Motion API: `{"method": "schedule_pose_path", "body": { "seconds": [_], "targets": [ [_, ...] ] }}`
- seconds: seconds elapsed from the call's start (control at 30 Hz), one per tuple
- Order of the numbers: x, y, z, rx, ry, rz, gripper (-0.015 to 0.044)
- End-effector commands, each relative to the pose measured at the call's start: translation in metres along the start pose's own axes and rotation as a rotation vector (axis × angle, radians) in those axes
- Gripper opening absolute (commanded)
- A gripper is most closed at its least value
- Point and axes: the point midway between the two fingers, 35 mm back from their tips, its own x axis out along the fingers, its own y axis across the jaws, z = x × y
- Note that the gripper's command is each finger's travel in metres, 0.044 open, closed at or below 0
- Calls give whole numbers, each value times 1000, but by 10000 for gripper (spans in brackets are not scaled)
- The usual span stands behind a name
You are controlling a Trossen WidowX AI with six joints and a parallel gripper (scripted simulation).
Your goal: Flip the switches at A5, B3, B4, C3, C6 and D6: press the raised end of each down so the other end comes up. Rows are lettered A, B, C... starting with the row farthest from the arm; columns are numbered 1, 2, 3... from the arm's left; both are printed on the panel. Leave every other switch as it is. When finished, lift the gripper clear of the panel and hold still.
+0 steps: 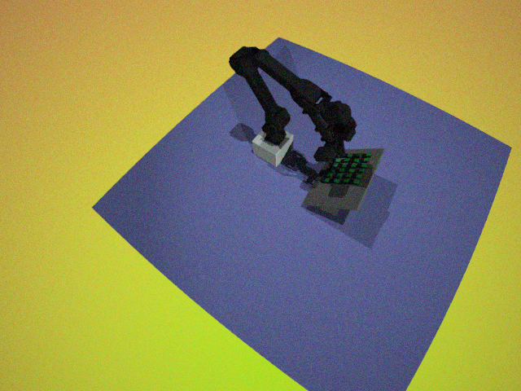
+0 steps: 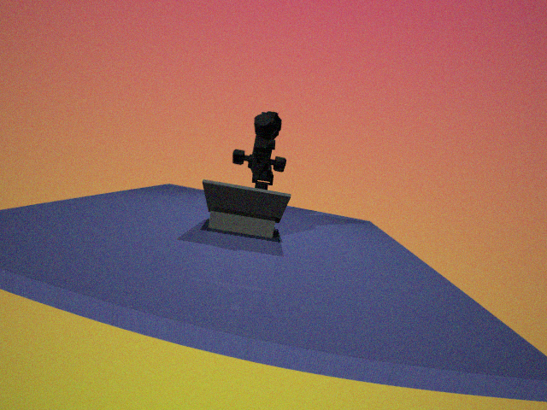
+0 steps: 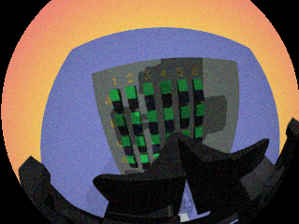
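The tilted grey panel (image 1: 355, 196) (image 2: 247, 201) (image 3: 220, 142) carries rows of green and black rocker switches. In the wrist view, A5 (image 3: 183, 91), B3 (image 3: 152, 121) and B4 (image 3: 168, 119) show fully. C3 (image 3: 155, 141) and C6 (image 3: 199, 133) show above the fingers, C3 close beside the left one. D6 is hidden behind the gripper. Which ends are raised is too dim to tell surely. My gripper (image 3: 178, 138) is shut and empty, over the lower part of the switch field; its tips overlap the area around C4. Contact with a switch cannot be told.
The arm stands on a white base block (image 1: 269, 151) on a blue table top (image 1: 235, 235) (image 2: 308, 300). The panel's support (image 2: 240, 224) shows beneath it from behind. Arm shadows fall across the panel. Column numbers and row letters are printed along the panel's far and left sides.
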Motion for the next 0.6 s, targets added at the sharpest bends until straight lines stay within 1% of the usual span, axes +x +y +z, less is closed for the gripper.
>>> {"method": "schedule_pose_path", "body": {
  "seconds": [0.0, 0.1, 0.3, 0.43, 0.57],
  "targets": [
    [-2, 16, -38, 2, 18, 3, 0],
    [-1, 22, -56, 2, 18, 4, 0],
    [1, 22, -56, 2, 16, 4, 0],
    [33, 22, -57, 2, -8, 3, 0],
    [34, 22, -58, 2, -9, 3, 0]
  ]
}}
